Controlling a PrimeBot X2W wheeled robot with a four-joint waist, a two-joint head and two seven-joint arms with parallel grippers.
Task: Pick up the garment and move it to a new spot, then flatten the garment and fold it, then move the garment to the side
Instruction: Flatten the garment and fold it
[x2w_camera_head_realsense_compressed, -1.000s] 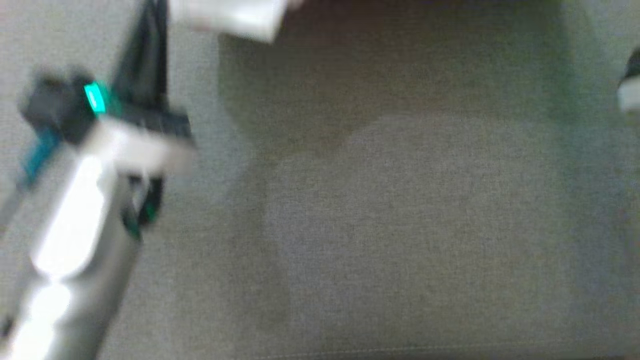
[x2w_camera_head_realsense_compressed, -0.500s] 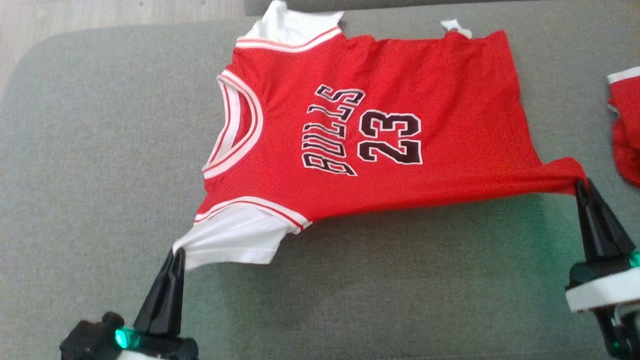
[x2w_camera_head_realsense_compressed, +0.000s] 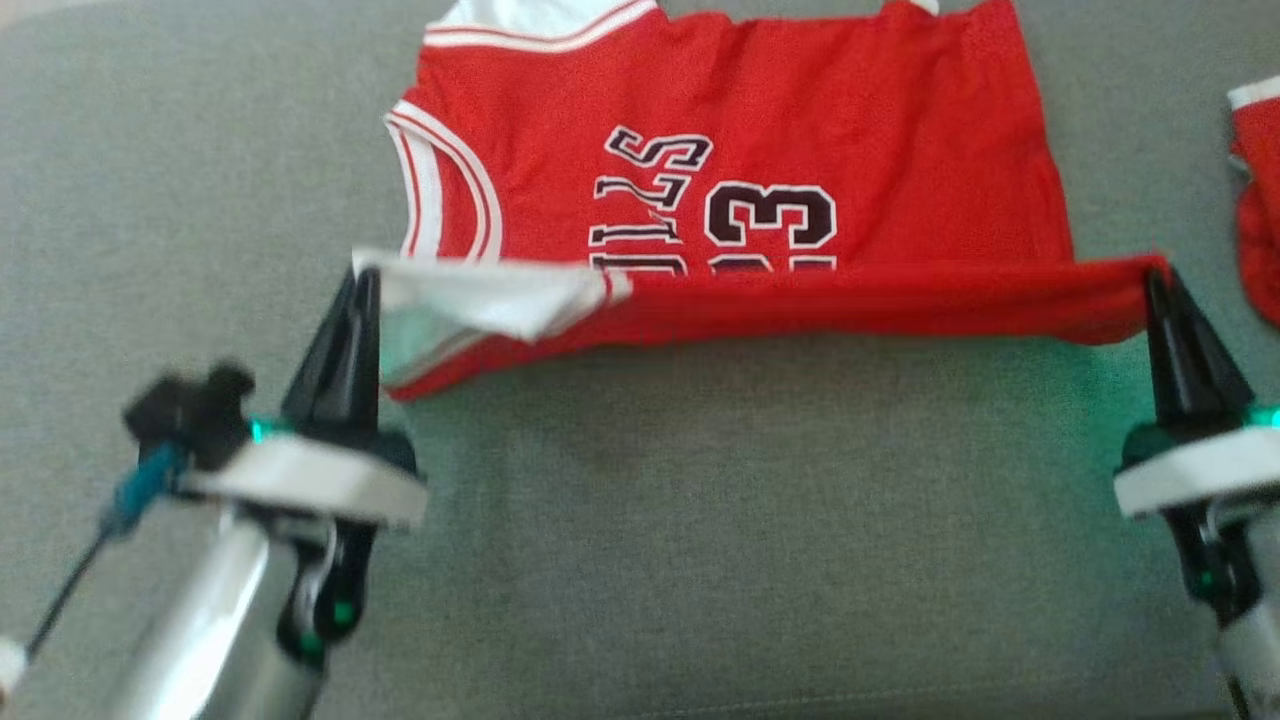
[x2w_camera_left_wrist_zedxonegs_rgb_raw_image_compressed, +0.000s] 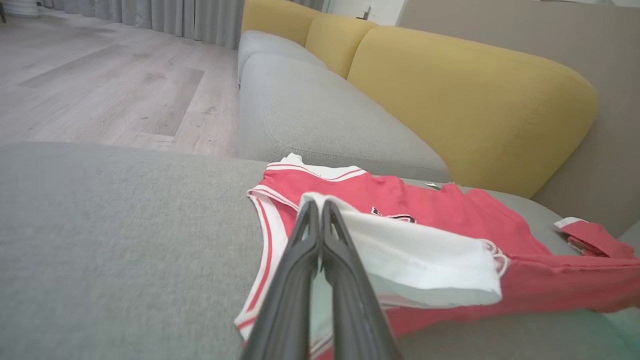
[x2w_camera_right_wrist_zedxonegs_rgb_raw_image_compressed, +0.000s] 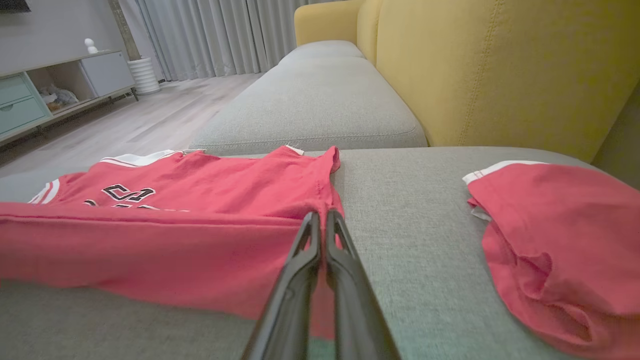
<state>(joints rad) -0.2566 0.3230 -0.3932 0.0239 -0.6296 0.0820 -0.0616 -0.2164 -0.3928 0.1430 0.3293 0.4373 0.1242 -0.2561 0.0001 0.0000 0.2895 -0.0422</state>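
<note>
**Desk:** What does the frame catch?

**Robot:** Mid-fold on a grey sofa cushion. My left jaws are pressed together on the white sleeve of the red jersey. My right jaws pinch the hem corner. The near edge hangs taut between them, raised off the cushion and drawn over the lower part of the lettering. The rest of the jersey lies flat beyond, toward the yellow backrest.

**Desk:** And next?

**Robot:** By my reckoning, both arms should lay that edge down about where it is now, over the lettering, then let go together. If one side leads, the fold goes askew. Moving the jersey aside is not yet done.

**Desk:** Any containers?

**Robot:** The one I can make out is a sideboard across the room. Its open compartment holds something pale, too small to name. A second red garment lies loose on the cushion to my right, apart from the jersey.
</note>
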